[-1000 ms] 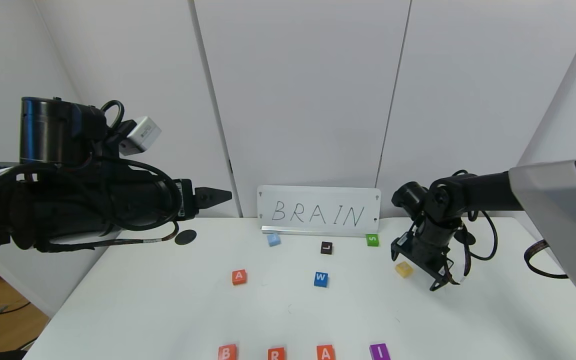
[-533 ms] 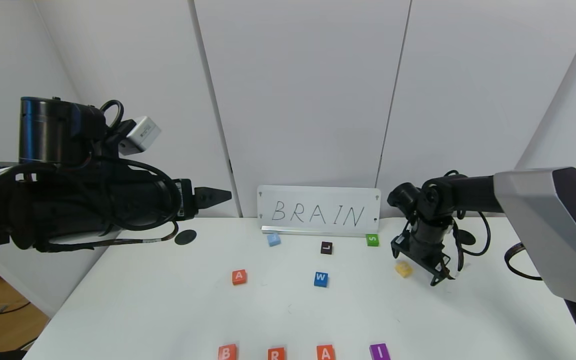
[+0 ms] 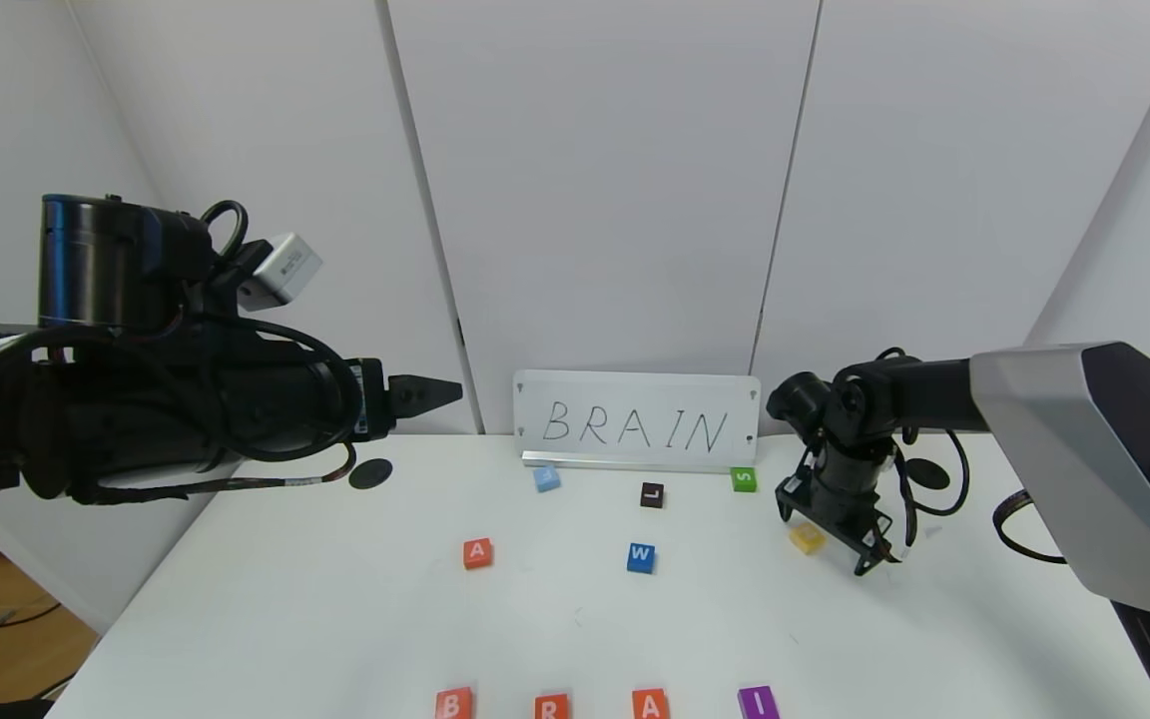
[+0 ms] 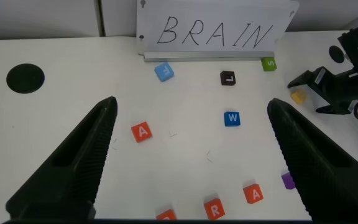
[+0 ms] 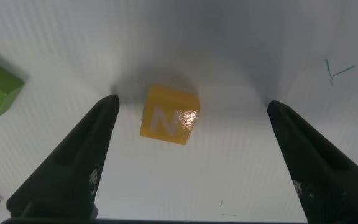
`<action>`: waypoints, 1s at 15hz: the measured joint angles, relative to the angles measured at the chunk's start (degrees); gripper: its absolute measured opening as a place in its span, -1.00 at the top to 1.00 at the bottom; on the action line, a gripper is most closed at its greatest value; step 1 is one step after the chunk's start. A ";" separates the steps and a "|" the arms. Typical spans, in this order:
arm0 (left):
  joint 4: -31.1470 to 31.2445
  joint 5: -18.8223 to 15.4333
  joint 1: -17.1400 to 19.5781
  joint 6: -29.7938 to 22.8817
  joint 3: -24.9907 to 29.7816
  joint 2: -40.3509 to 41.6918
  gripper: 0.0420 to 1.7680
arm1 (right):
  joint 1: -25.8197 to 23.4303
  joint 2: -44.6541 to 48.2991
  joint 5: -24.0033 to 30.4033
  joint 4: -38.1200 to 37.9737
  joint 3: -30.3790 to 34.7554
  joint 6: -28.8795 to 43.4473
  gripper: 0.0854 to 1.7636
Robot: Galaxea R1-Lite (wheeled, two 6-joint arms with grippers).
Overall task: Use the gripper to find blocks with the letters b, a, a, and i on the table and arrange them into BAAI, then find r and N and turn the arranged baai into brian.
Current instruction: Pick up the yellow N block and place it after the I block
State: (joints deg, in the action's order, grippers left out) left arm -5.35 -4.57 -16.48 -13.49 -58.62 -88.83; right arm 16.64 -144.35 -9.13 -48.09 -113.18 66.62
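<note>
Yellow N (image 5: 168, 116) lies toward the right edge of the white table (image 3: 335, 599), between the spread fingers of the right gripper (image 3: 837, 527), which hangs just above it, released and holding nothing. The green S block (image 3: 744, 479) sits near it by the back edge, below the BRAIN sign (image 3: 637, 420). Along the front edge stand B (image 3: 453, 703), r (image 3: 551, 707), A (image 3: 649, 704) and the purple I (image 3: 758, 702) in a row. A second A (image 3: 477, 552) rests left of centre. The left gripper (image 3: 425, 392) hovers high over the back-left corner, its fingers wide apart and empty.
</note>
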 joint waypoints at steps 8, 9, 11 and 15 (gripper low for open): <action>-0.20 0.00 -0.02 0.06 0.17 0.06 -0.94 | 0.44 -0.50 -1.35 0.01 -0.07 -0.17 0.46; -0.20 0.01 -0.05 0.06 0.17 0.06 -0.94 | 0.48 -0.52 -1.34 0.00 -0.05 -0.17 0.46; -0.20 0.00 -0.05 0.09 0.17 0.06 -0.94 | 0.48 -0.55 -1.35 -0.02 -0.05 -0.20 0.46; -0.20 0.00 -0.05 0.06 0.17 0.06 -0.94 | 0.44 -0.28 -1.32 -0.29 0.04 -0.44 0.46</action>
State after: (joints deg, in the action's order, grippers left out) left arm -5.55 -4.57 -16.53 -13.43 -58.45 -88.77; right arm 17.08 -144.63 -10.45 -48.38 -113.14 66.18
